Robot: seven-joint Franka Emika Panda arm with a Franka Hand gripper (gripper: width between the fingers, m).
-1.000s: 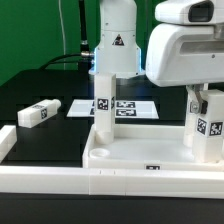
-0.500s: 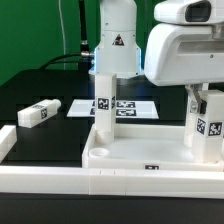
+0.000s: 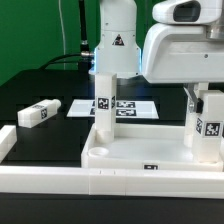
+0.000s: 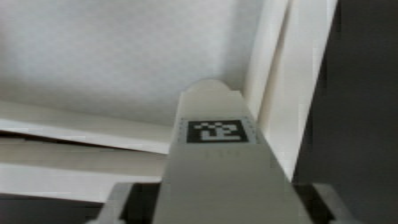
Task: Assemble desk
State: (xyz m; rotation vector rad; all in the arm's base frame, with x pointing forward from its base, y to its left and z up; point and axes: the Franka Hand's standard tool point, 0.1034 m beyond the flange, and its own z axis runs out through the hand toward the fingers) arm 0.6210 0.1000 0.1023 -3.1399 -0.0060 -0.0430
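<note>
The white tabletop (image 3: 135, 152) lies tray-like at the front of the exterior view, rim up. One white leg (image 3: 103, 105) stands upright in its far corner on the exterior view's left. My gripper (image 3: 205, 103) is over the corner on the exterior view's right, shut on a second upright leg (image 3: 208, 135) whose foot is down at the tabletop. In the wrist view this tagged leg (image 4: 219, 140) runs out from between my gripper's (image 4: 222, 210) fingers toward the tabletop (image 4: 107, 60). A third leg (image 3: 35, 113) lies loose on the black table at the exterior view's left.
The marker board (image 3: 128, 108) lies flat behind the tabletop. A long white rail (image 3: 50, 185) runs along the front, and another rail end (image 3: 5, 145) sits at the exterior view's left. The arm's white base (image 3: 115, 40) stands behind the marker board.
My gripper's body has shifted very slightly; the held leg stays at the same corner. The tabletop has turned slightly. Nothing else has moved.
</note>
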